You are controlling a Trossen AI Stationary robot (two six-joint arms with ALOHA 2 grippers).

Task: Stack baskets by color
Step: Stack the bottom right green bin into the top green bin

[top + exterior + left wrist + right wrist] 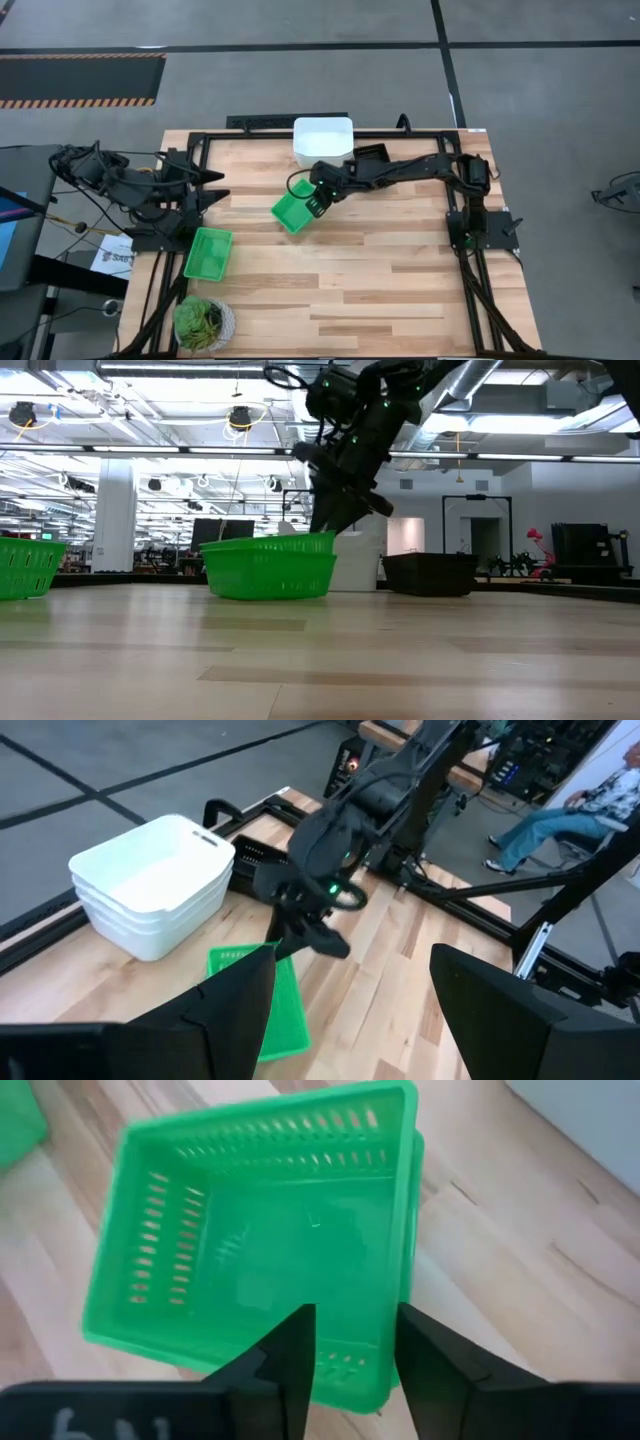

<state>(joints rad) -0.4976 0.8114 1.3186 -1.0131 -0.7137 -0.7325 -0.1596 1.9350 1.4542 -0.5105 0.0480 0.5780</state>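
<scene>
A green basket [260,1250] rests flat on the wooden table [380,290] near its middle, and a second green rim [418,1170] shows just under it on one side. My right gripper [352,1350] hangs open just above one wall of this basket [268,568], fingers slanting down, with no touch that I can see. Another green basket [208,252] lies by the table's left edge. Stacked white baskets [322,138] stand at the far edge, with a black basket [372,153] beside them. My left gripper [350,1020] waits open, raised at the far left.
A potted green plant [203,322] stands at the near left corner. The black frame rails [470,290] run along the table's left, right and far sides. Bare wood stretches across the near and right parts of the table. A seated person [560,820] shows beyond the table.
</scene>
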